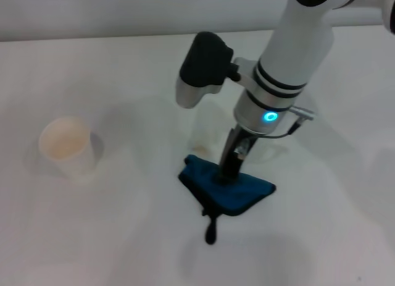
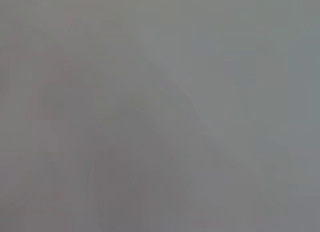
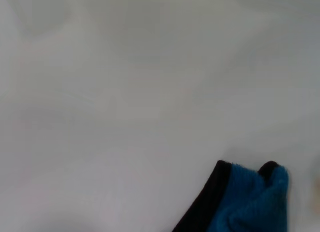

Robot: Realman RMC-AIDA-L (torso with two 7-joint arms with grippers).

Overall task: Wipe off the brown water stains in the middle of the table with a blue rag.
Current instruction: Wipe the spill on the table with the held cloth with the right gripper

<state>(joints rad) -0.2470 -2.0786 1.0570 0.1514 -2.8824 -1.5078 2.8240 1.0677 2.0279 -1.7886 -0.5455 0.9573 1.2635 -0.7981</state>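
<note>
The blue rag (image 1: 228, 188) lies bunched on the white table (image 1: 123, 236) near the middle, its black loop tab (image 1: 211, 231) pointing toward the front edge. My right gripper (image 1: 229, 168) reaches down from the back right and is shut on the rag's middle, pressing it to the tabletop. A faint tan trace of the brown water stains (image 1: 200, 148) shows just behind the rag's left corner; the rest is hidden by the arm and the rag. The right wrist view shows a blue, black-edged corner of the rag (image 3: 250, 204) on white table. My left gripper is out of view.
A white paper cup (image 1: 66, 145) stands upright at the left of the table. The left wrist view shows only plain grey.
</note>
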